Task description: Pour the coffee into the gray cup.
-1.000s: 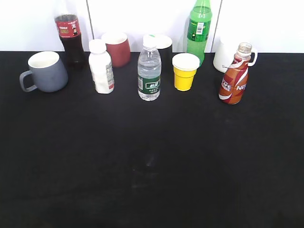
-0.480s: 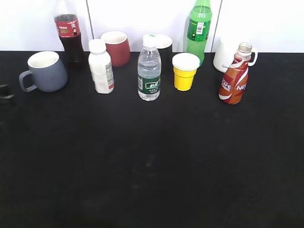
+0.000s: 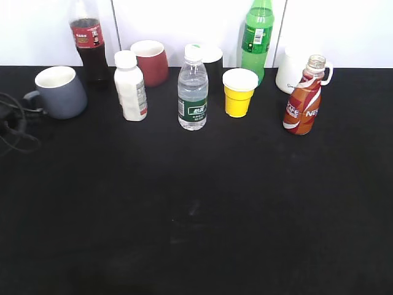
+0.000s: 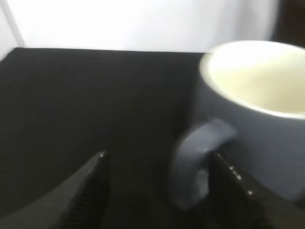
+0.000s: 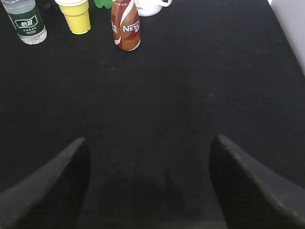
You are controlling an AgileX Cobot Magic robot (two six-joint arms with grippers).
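Two open, empty grippers: the left gripper (image 4: 159, 167) straddles the handle of the gray cup (image 3: 60, 92) at far left; the right gripper (image 5: 147, 157) faces the coffee (image 3: 303, 102), upright far right.

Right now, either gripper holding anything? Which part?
Nothing held. The left gripper is open with the gray cup's handle between its fingers, not clamped. The right gripper is open over bare table, short of the coffee.

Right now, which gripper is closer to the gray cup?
Left. The left gripper is right at the gray cup, its open fingers flanking the handle. The right gripper hangs over bare table, well short of the coffee bottle, cup out of its view.
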